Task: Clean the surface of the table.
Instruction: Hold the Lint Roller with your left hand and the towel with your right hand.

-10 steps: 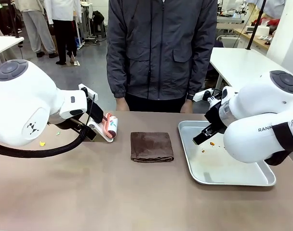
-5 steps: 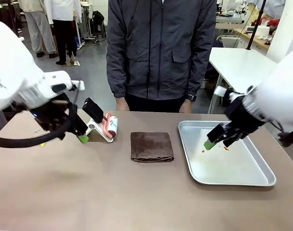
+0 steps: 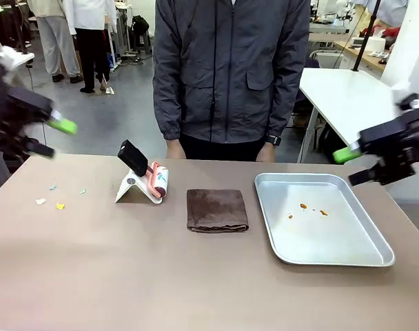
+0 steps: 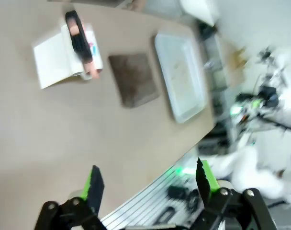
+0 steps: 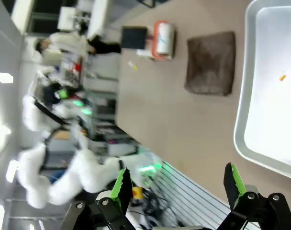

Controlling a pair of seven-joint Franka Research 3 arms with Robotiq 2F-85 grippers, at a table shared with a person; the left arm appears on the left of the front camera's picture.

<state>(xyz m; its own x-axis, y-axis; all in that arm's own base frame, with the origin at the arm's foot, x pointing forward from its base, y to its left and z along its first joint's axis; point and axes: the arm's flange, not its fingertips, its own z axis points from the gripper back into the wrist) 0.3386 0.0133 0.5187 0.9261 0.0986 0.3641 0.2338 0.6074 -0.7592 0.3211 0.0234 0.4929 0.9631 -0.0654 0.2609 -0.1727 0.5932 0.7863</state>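
Your left pincer (image 3: 51,136) is hanging wide and empty at the worktop's (image 3: 127,262) left end; your right pincer (image 3: 351,165) is gaping empty at its right end, the worktop stretching between them.

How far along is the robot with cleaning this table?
Looks barely begun. A few orange crumbs lie in the tray, perhaps collected. Nothing is in hand: the left hand and right hand hover open and empty. Left: coloured scraps on the table near its left end, with lint roller and folded cloth sitting free.
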